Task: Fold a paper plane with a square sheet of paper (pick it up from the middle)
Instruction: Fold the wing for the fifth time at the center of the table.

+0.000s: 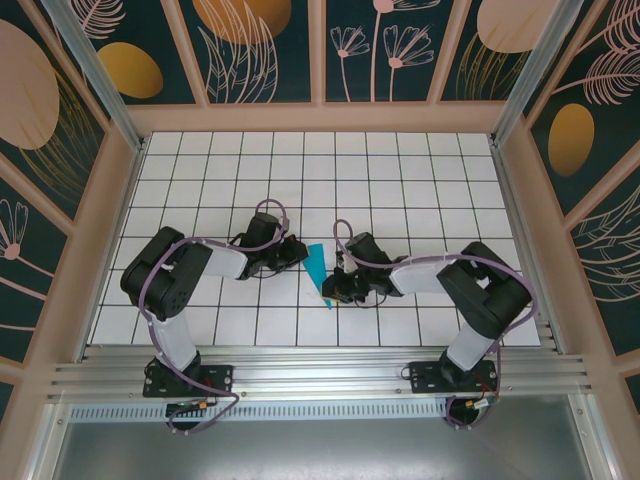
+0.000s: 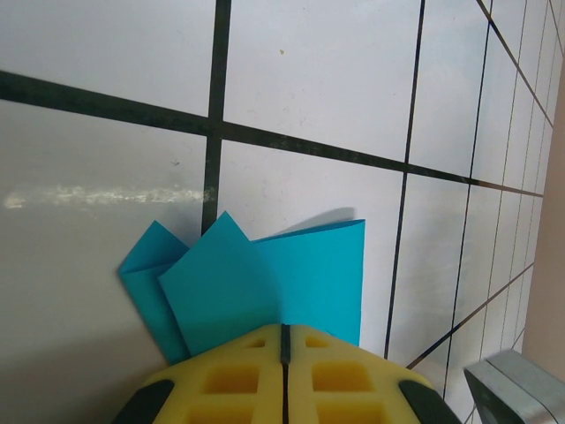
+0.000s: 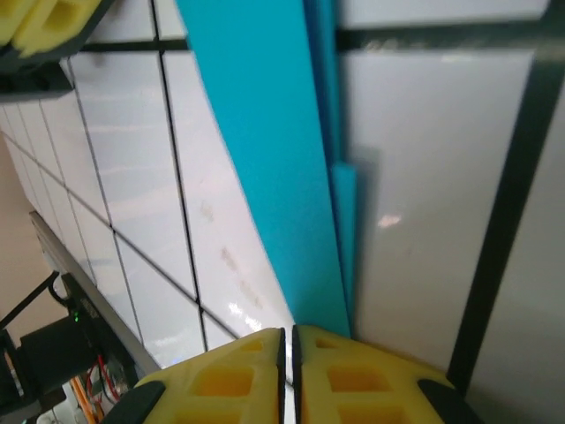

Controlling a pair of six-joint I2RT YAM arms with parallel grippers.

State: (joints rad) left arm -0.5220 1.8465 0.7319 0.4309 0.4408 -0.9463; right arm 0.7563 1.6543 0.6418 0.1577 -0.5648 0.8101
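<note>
My left gripper (image 1: 302, 252) is low over the white tiled table (image 1: 420, 170), a little left of the centre. In the left wrist view its yellow pads (image 2: 229, 380) are pressed together, and the wide, layered end of the paper plane (image 2: 265, 283) goes in between them, so I am pinching it there. From above, the paper plane (image 1: 318, 272) is a narrow teal wedge between my two grippers, with its point toward the near edge. My right gripper (image 1: 329, 292) is at that pointed end. Its pads (image 3: 353, 380) are almost together, opening around the narrow teal strip.
</note>
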